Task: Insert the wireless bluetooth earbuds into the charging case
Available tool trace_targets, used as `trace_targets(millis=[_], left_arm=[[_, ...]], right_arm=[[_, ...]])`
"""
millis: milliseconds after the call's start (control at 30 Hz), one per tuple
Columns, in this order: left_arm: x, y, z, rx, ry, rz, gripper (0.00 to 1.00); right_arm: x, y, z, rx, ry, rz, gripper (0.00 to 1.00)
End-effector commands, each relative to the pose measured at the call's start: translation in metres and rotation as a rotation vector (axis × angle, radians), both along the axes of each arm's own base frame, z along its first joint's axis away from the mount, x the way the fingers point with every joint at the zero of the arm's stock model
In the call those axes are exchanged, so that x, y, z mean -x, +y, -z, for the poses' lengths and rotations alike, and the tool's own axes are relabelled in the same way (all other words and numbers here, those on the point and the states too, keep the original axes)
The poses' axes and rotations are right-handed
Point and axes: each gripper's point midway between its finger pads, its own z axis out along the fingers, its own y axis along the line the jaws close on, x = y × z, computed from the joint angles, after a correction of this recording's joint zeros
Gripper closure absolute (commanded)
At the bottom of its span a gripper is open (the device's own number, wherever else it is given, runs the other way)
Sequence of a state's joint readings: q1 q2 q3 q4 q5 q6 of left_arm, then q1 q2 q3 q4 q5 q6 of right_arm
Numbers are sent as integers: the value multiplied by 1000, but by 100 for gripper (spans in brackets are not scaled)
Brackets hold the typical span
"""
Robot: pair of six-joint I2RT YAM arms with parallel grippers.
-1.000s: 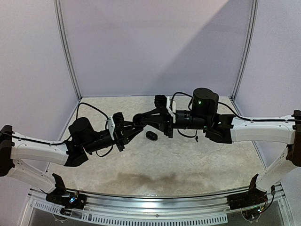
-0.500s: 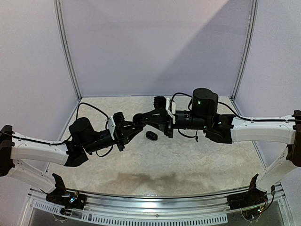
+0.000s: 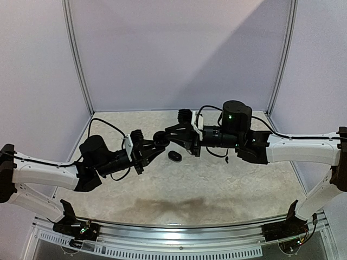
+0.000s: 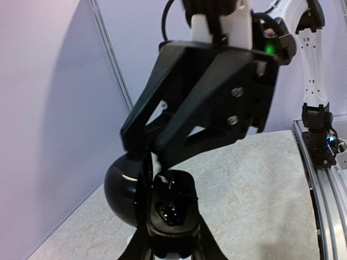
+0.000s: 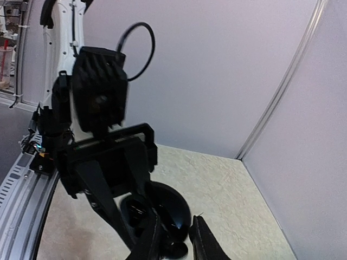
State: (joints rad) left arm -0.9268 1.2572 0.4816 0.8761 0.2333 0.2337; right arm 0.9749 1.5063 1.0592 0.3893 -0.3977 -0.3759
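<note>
Right gripper jaws just eased slightly apart directly above the open charging case (left gripper clamps it), so bud probably released; can't confirm.

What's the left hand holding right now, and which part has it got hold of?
The left hand holds the open black charging case, gripped on both sides of its base, with the lid swung open to one side.
</note>
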Motion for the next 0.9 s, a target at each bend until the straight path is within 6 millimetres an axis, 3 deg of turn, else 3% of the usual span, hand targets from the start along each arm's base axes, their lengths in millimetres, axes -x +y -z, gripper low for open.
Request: trace_targets(millis=[0,500,700,867], left_arm=[[22,-9,-25,64,-63,95,100],[14,-9,-26,71,-23,64,100],[-5,-2,-16,61,73,-32,100],[-5,-1,-13,62,98,-32,100]], right_arm=[[-33,-10,23,71,39,128,80],[-21,-8,12,54,33,58,94],[-18,-20,0,63,27,86,95],[-10,-28,-16,43,19,73,96]])
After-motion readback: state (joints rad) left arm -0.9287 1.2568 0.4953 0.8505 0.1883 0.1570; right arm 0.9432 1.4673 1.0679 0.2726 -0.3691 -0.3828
